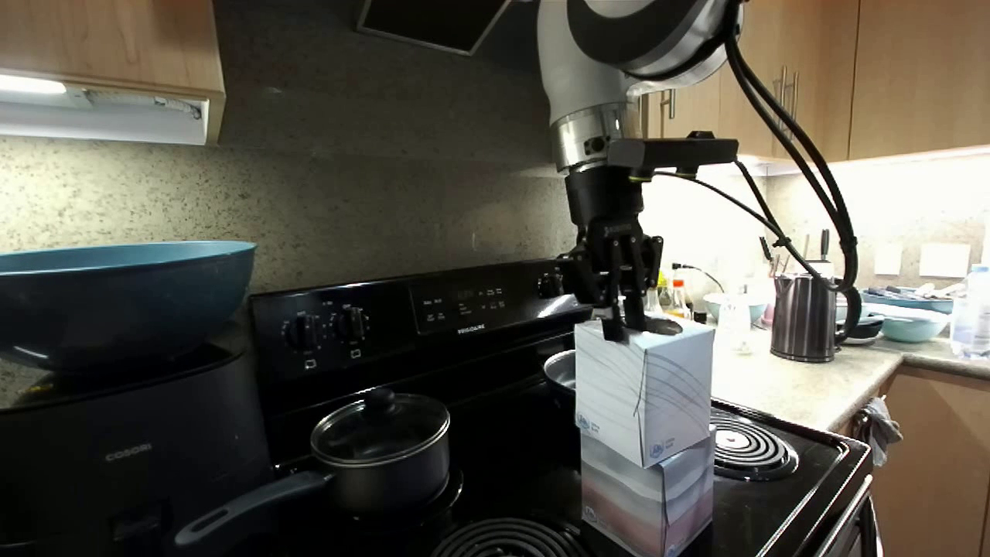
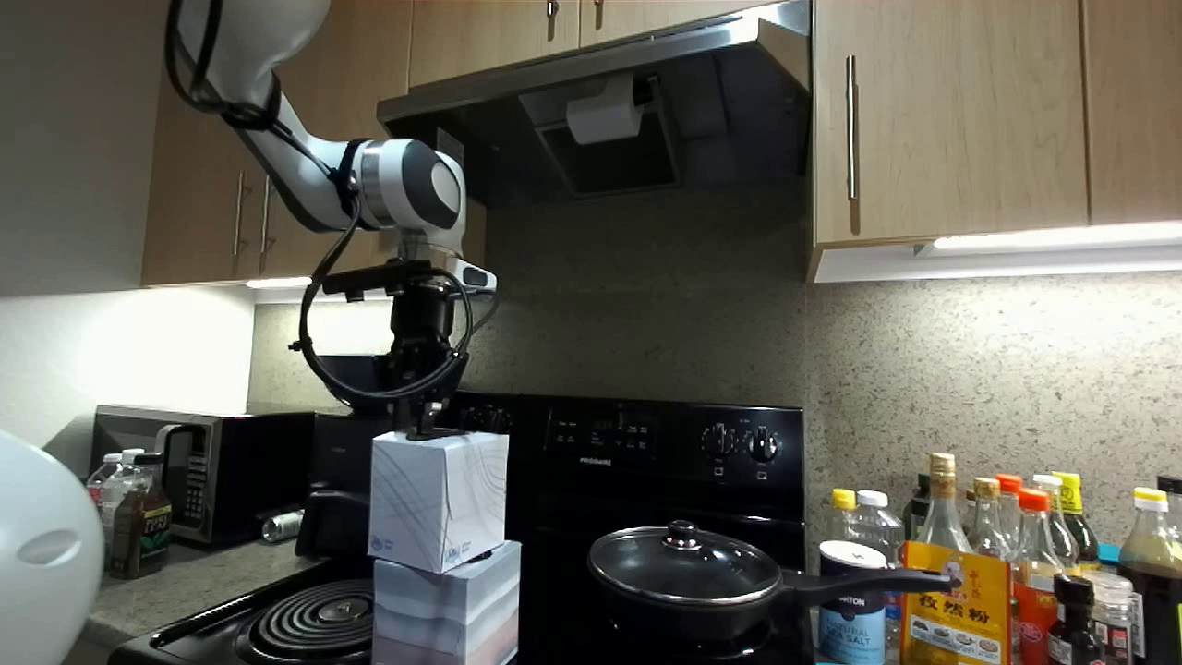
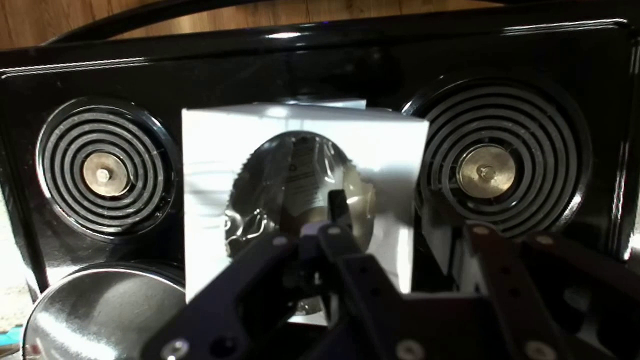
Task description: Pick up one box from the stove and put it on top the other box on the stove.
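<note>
A white tissue box with thin grey lines (image 1: 642, 394) sits on a box with pink and grey waves (image 1: 646, 495) on the black stove (image 1: 804, 495). In an exterior view, the white box (image 2: 434, 508) is slightly offset on the wavy box (image 2: 448, 614). My gripper (image 1: 625, 323) points down at the white box's top, also in an exterior view (image 2: 425, 427). In the wrist view, my gripper (image 3: 382, 215) has its fingers apart. One finger is over the oval opening and the other outside the side wall of the white box (image 3: 207, 210). Whether a finger touches the wall is unclear.
A lidded pot (image 1: 387, 456) stands on the stove, its handle sticking out; it also shows in an exterior view (image 2: 683, 577). A pan (image 1: 558, 375) is behind the boxes. Coil burners (image 3: 485, 170) flank them. A blue bowl (image 1: 124, 294) tops an air fryer (image 1: 128, 449).
</note>
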Available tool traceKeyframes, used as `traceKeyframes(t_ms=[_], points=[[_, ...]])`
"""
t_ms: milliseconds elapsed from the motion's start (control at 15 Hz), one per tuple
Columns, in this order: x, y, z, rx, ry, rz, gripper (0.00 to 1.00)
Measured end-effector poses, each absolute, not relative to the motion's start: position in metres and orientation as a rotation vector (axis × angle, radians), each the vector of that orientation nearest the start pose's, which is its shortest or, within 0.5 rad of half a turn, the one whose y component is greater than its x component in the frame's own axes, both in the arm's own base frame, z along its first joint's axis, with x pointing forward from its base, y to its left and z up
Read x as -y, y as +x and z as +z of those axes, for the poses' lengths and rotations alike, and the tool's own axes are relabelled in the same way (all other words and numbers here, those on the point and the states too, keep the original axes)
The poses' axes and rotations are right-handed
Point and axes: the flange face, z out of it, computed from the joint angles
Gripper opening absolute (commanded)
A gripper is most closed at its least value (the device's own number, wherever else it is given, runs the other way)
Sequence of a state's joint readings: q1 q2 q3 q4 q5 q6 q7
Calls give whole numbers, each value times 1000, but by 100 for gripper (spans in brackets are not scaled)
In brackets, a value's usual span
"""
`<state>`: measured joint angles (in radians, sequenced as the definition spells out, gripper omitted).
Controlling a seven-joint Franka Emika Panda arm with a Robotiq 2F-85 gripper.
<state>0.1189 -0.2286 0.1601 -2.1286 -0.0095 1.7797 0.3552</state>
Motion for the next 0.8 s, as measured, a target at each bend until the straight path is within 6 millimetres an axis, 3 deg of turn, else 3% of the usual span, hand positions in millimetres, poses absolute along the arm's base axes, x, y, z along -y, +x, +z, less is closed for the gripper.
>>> traceKeyframes(t_ms=[267, 800], points=[[-134, 456, 500, -126, -3225, 148, 98], [-144, 447, 538, -88, -3331, -58, 100]])
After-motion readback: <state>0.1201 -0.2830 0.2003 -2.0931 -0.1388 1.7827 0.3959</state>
